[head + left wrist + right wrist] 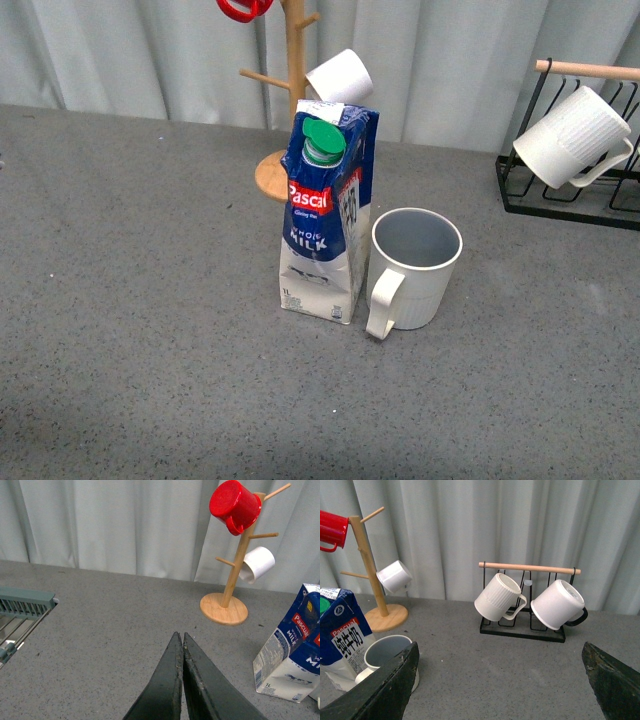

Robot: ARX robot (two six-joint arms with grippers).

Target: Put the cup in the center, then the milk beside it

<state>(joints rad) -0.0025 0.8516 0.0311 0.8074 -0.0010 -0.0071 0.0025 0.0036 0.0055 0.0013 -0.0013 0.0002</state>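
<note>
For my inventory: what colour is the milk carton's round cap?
Green; the round cap shows best in the front view.

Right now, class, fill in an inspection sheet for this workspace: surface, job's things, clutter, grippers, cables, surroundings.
Surface: grey table, bare in front.
Job's things: cup upright, handle toward the camera; milk upright close by its left side.
Clutter: wooden mug tree holding red mug and small white cup; black rack with two white mugs; grey dish rack.
Grippers: left gripper shut, empty; right gripper open, empty.
Cables: nothing seen.
Surroundings: pale curtain.
</note>
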